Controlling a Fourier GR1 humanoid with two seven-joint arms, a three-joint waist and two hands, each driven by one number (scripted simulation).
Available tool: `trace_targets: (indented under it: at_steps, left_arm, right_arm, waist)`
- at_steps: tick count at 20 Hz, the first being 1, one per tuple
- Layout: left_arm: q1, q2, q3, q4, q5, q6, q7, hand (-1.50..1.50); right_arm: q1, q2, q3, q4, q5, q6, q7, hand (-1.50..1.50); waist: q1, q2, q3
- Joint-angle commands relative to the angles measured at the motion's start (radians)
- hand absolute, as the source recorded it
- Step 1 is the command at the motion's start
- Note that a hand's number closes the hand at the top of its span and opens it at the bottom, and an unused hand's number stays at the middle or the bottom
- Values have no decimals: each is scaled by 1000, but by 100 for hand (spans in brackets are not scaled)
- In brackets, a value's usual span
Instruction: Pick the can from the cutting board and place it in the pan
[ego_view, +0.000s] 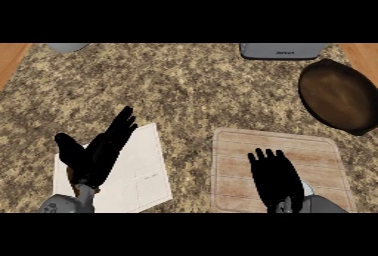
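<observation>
A wooden cutting board (244, 150) lies at the lower right of the counter. My right hand (277, 177) is spread flat above its near part, fingers straight and pointing away. A small pale sliver at the hand's right edge may be the can (307, 188); the rest is hidden under the hand. The dark brown pan (339, 95) sits at the far right, beyond the board. My left hand (100, 147) rests open at the lower left, fingers up, over a white sheet.
A white sheet (144, 170) lies on the speckled counter at the lower left. A grey appliance (283, 50) stands at the back right, and a grey object (68, 47) shows at the back left. Wooden edges frame both upper corners.
</observation>
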Motion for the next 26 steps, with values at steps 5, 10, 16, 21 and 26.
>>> trace_targets:
  at_steps: [5,10,16,21,26]
  left_arm:
    - [16,4,22,-12,13,-11,2,0]
    - [7,-14,14,-5,-12,-3,-5,0]
    - [6,-60,-10,30,-70,43,-25,0]
    - [5,-38,25,-17,-32,11,15,0]
    - [35,-29,38,-35,-42,-26,11,0]
  right_arm:
    - [-47,35,39,49,82,159,270,-150]
    - [-10,54,10,50,104,192,255,-150]
    - [52,43,-39,-22,150,222,251,-150]
    - [119,28,-24,-19,247,226,186,150]
    - [70,-18,-29,-43,361,265,-8,150]
  waist:
    - [-3,-1,0]
    - [-11,1,3]
    - [-23,0,3]
    - [-14,1,4]
    - [-4,3,5]
